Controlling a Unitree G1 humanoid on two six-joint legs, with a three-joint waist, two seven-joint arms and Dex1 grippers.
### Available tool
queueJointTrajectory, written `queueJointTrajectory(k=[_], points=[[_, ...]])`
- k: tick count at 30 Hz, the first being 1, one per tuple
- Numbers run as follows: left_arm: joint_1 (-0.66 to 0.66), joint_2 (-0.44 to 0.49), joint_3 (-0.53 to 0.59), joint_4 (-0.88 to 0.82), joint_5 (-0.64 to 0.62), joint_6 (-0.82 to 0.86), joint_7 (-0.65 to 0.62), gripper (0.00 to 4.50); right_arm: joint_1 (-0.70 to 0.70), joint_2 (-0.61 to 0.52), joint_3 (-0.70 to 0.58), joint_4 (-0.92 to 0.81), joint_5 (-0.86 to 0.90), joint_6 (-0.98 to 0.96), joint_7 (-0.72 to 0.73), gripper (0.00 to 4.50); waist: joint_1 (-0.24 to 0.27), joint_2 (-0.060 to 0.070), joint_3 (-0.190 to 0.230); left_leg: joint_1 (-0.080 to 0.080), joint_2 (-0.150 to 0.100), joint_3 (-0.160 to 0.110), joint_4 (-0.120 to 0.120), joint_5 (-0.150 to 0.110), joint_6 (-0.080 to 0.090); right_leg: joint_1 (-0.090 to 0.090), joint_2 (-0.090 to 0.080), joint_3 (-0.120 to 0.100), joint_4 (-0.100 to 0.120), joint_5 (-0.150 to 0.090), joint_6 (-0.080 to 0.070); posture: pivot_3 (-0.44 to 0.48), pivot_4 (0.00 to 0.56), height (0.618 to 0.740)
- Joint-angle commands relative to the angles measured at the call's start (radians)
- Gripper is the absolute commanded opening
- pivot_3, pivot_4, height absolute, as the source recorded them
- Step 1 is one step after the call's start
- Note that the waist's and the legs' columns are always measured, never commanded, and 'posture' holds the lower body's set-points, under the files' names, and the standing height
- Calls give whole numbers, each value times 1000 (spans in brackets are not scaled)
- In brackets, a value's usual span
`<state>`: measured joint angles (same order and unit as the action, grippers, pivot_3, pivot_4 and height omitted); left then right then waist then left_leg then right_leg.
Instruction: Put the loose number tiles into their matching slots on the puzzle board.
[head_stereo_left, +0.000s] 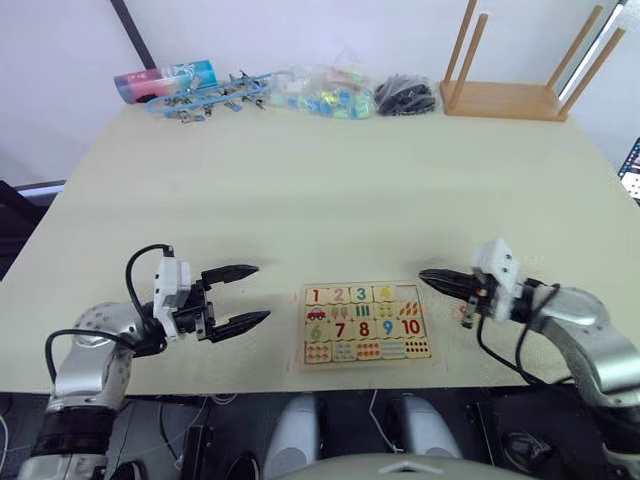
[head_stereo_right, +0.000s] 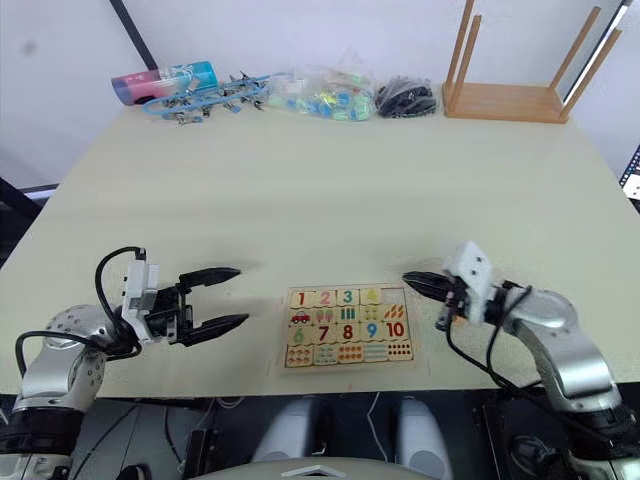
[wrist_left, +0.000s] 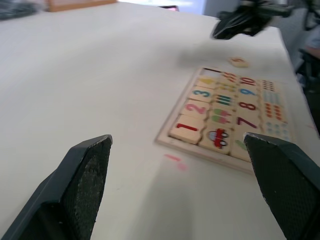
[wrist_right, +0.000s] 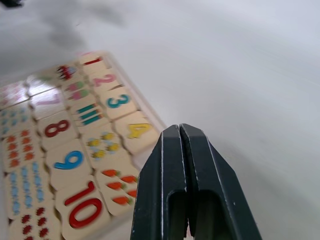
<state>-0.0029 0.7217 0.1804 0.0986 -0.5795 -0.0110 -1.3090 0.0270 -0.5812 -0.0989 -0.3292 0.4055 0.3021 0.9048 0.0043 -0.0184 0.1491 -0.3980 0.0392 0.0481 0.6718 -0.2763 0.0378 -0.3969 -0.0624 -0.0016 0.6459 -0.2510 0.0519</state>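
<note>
Jaws spread wide and holding nothing, my left gripper (head_stereo_left: 243, 296) hovers over the bench (head_stereo_left: 330, 190) just left of the puzzle board (head_stereo_left: 366, 323). On the board I read tiles 1, 2, 3 and 4 seated in the top row of slots (wrist_right: 107, 95), above the pictures, the numbers 6 to 10 and the dots. The last slot (wrist_left: 226, 76), at the board's right end, looks unfilled, though I cannot make it out for certain. One loose number tile (wrist_left: 239, 61) lies on the bench just off that far right corner; I take its digit for a 5. Beside it, right of the board, my right gripper (head_stereo_left: 428, 278) points toward the board with jaws clenched flat together on nothing. By my reckoning four of five tiles are home and one remains to be picked up and seated.
</note>
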Motion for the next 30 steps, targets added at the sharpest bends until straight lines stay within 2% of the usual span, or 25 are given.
queueJointTrajectory(k=[1,4,5,6,8,10,12,13,20,30], points=[[7,-11,41,-26,-9,11,36,4500,94,-19,-141,-30,47,-61,4,32,3,0,0,0,0,0,0,0,0,0,0,0,0,0,0,0,150,737],[8,-22,54,-18,-6,7,54,4500,211,-41,-248,-1,66,-105,45,674,7,0,0,1,0,0,1,0,0,1,0,0,0,0,0,0,150,737],[10,-20,58,-9,-3,5,55,4500,258,-42,-297,17,81,-133,68,1207,9,0,0,1,0,0,1,0,0,1,0,0,0,0,0,0,150,737],[11,-18,61,-2,0,5,52,4500,296,-44,-334,36,94,-155,93,1420,12,0,0,1,0,0,1,0,0,1,0,0,0,0,0,0,150,737],[17,-14,68,8,2,3,44,4500,346,-43,-376,64,112,-192,128,2165,13,0,0,2,0,0,1,0,0,2,0,0,0,0,0,0,150,737],[19,-10,76,20,6,1,33,4500,386,-39,-407,98,128,-229,165,3244,9,0,0,2,0,0,1,0,0,2,0,0,-1,0,0,0,150,737],[19,-1,84,34,6,0,17,4500,426,-35,-433,131,142,-268,211,4072,1,0,0,3,0,1,1,0,0,2,1,2,-1,-1,-1,0,150,737],[18,6,87,41,5,0,5,4500,443,-33,-444,148,147,-289,232,4295,1,1,-1,4,0,1,1,0,0,3,1,3,-1,-1,-1,0,150,737],[9,54,101,136,12,-35,-103,4500,461,-28,-478,265,167,-379,301,4295,5,1,-1,5,1,3,1,0,0,3,1,4,-1,-2,-4,0,150,737],[22,42,110,137,22,-58,-133,4500,424,-18,-451,362,160,-463,350,4295,9,1,-1,5,1,2,0,0,0,3,0,4,-1,-2,-4,0,150,737]])
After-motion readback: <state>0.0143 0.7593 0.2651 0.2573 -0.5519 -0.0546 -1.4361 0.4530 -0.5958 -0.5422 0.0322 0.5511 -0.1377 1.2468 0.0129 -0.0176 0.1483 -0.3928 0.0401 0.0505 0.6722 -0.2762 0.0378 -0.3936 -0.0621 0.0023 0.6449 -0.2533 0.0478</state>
